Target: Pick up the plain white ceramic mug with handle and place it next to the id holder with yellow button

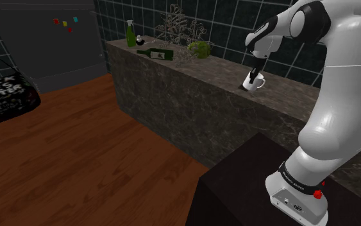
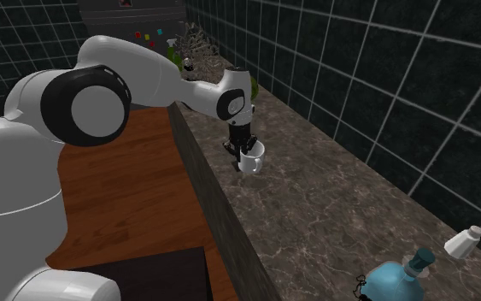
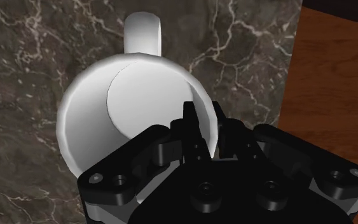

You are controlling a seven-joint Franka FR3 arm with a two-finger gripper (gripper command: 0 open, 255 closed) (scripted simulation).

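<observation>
Gripper [image 3: 212,125] nearly shut, pinching white mug [image 3: 139,95] by rim wall on floor side, one finger inside. Mug's on marble counter [image 2: 332,222], nr floor-side edge. Lift straight, slow, keep level.
</observation>
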